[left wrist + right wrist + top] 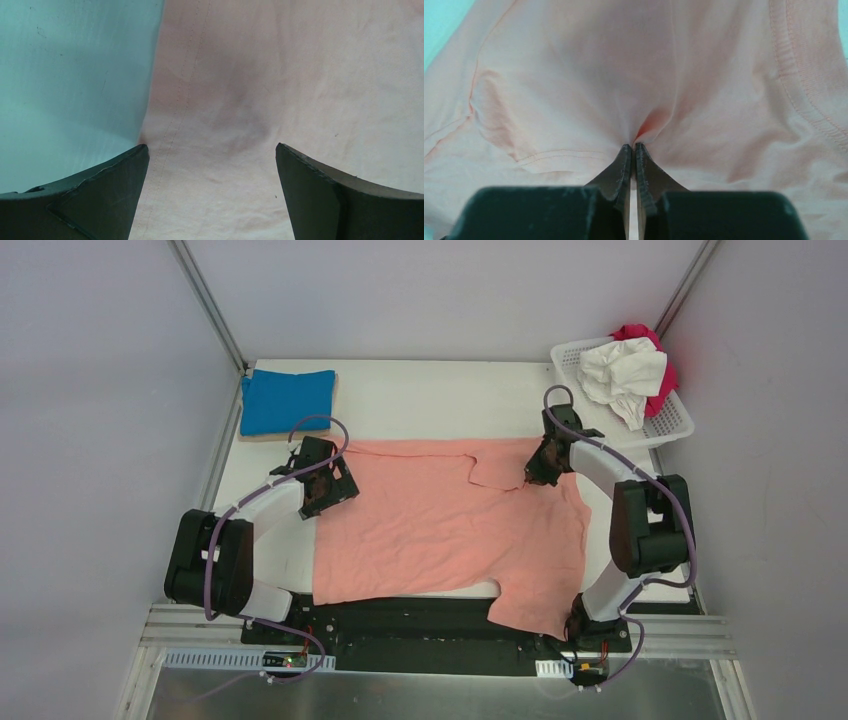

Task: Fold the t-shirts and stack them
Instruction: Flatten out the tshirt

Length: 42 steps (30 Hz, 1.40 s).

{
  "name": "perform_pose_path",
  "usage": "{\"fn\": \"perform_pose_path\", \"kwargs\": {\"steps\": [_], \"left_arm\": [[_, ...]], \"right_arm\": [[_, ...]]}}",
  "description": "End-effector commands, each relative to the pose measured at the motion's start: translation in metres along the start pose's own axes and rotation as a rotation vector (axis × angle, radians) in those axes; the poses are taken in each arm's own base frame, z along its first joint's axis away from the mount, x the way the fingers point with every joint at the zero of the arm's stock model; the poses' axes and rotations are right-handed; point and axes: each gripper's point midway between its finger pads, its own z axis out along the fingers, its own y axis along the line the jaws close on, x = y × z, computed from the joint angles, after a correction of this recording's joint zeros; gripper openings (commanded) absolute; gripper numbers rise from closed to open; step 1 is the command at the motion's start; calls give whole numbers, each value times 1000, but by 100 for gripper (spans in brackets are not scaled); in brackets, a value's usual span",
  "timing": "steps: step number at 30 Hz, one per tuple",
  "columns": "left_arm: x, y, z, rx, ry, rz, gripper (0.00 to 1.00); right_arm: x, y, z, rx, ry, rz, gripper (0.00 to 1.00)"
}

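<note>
right wrist view alone shows right claw (634, 146) pinching salmon-pink shirt (574, 75)

I find no text, label, brand, number or sign that I can read, neither on the plain salmon-pink t-shirt (450, 530) spread on the desk (420, 400), nor on the blue t-shirt (287, 400) at ten o'clock, nor on the white basket (672, 423) at two o'clock.

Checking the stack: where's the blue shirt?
Top view: the blue shirt lies folded on the tan board at the table's far-left corner, beyond the left pincer.
</note>
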Motion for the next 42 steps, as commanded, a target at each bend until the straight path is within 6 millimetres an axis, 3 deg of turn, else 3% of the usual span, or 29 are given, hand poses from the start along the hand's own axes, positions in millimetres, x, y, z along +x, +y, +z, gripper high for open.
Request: {"fn": "perform_pose_path", "kwargs": {"steps": [1, 12, 18, 29, 34, 37, 40, 42], "left_arm": [[3, 9, 4, -56, 14, 15, 99], [3, 11, 9, -79, 25, 25, 99], [5, 13, 11, -88, 36, 37, 99], [11, 12, 15, -83, 73, 64, 99], [16, 11, 15, -72, 94, 76, 99], [18, 12, 14, -72, 97, 78, 99], [17, 11, 13, -63, 98, 78, 99], [17, 9, 13, -59, 100, 77, 99]], "right_arm": [[-20, 20, -12, -51, -51, -8, 0], [-79, 69, -18, -118, -147, 103, 0], [-129, 89, -8, -120, -240, 262, 0], [-218, 122, 43, -186, -437, 550, 0], [-250, 122, 67, -165, -523, 616, 0], [-269, 124, 71, -170, -558, 638, 11], [-292, 145, 60, -251, -578, 562, 23], [-305, 168, 39, -332, -576, 467, 43]]}}
